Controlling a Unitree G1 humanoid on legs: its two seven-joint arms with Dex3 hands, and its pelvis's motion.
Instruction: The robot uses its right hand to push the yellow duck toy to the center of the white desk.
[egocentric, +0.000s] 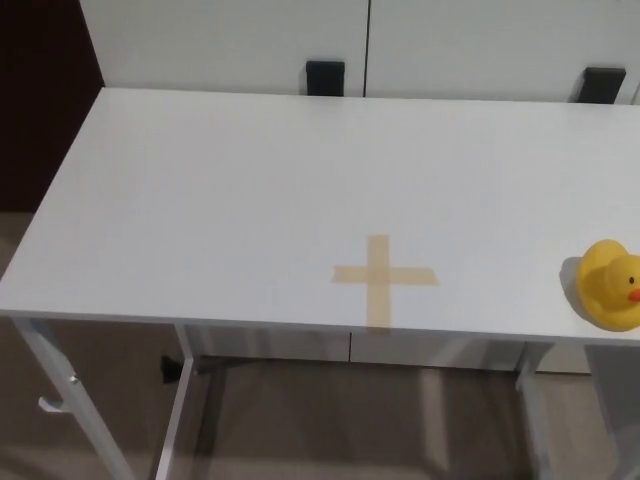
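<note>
The white surface (250, 190) fills most of what I can see, long and bare, its near edge running across the lower part of the view and its far edge up against pale cabinet fronts. On it, close to the near edge and a little toward the right end, is a cross of tan tape (380, 278), which I take to be the mark for the middle. The yellow duck toy (610, 284) sits upright at the right end of the surface, near the near edge, its orange beak pointing off toward the right edge. It is well apart from the cross, with nothing between them.

Neither robot hand shows anywhere, so I cannot tell how far either is open or whether it has hold of anything. The push looks not yet begun.

To do it well, I think the right robot hand should come down on the duck's outer side, between it and the right edge of the surface, and meet it low on the body rather than at the head, since a rounded toy like this would likely tip or spin if caught high or off-centre. The shove ought to run along the near edge, straight toward the cross, slow and steady. The duck sits close to that edge, so any drift toward it could send it off.
</note>
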